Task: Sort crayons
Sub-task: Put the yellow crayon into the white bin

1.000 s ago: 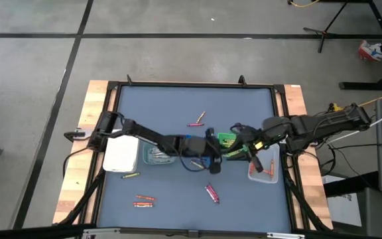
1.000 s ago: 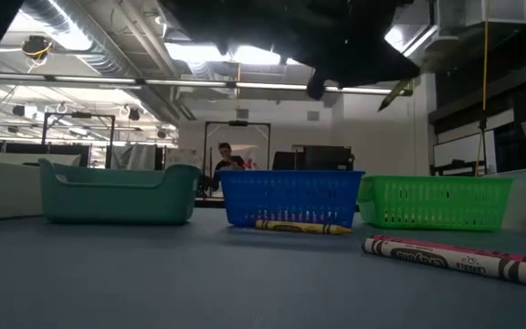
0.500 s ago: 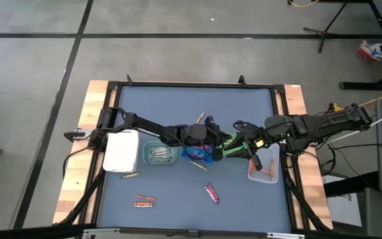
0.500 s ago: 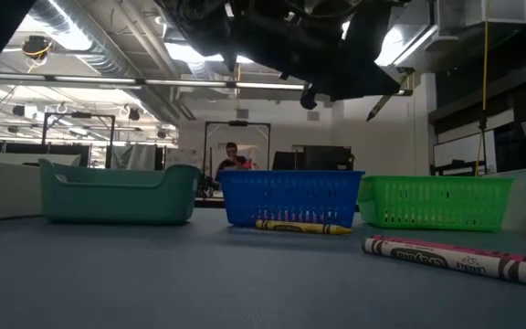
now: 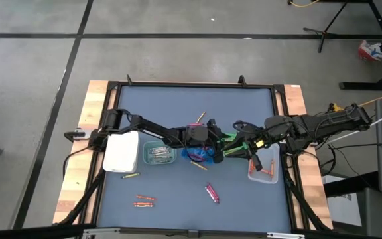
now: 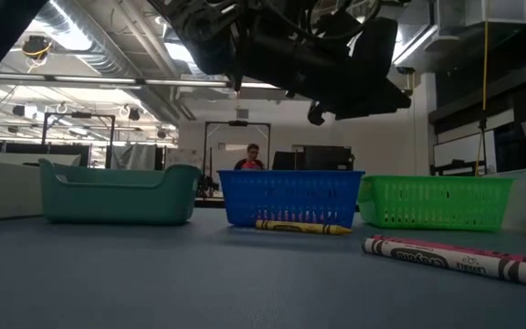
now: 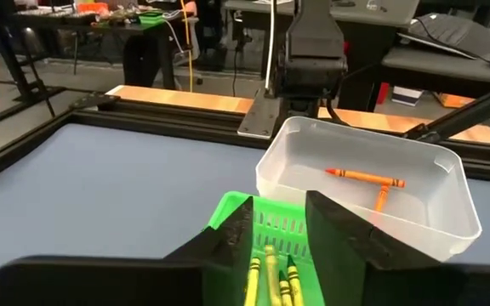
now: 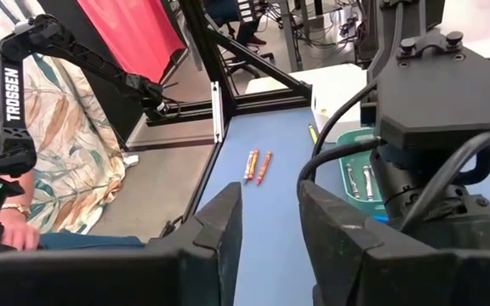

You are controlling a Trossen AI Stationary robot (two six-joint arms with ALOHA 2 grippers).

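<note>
Now the left gripper (image 5: 207,141) is seen spread apart over the green tray (image 7: 270,246), where yellow crayons (image 7: 268,280) lie; a second ago it was pressed together near the same spot, so a crayon is judged just dropped and sorted. Beside it the right gripper (image 5: 234,147) is held spread and empty, unmoved, while orange crayons (image 7: 364,177) are kept in the clear tray (image 7: 449,217) and loose crayons (image 5: 211,192) are left on the table (image 5: 171,106).

A grey concrete floor (image 5: 38,73) is being crossed by dark lines; ceiling lights (image 6: 199,53) are being reflected overhead.
</note>
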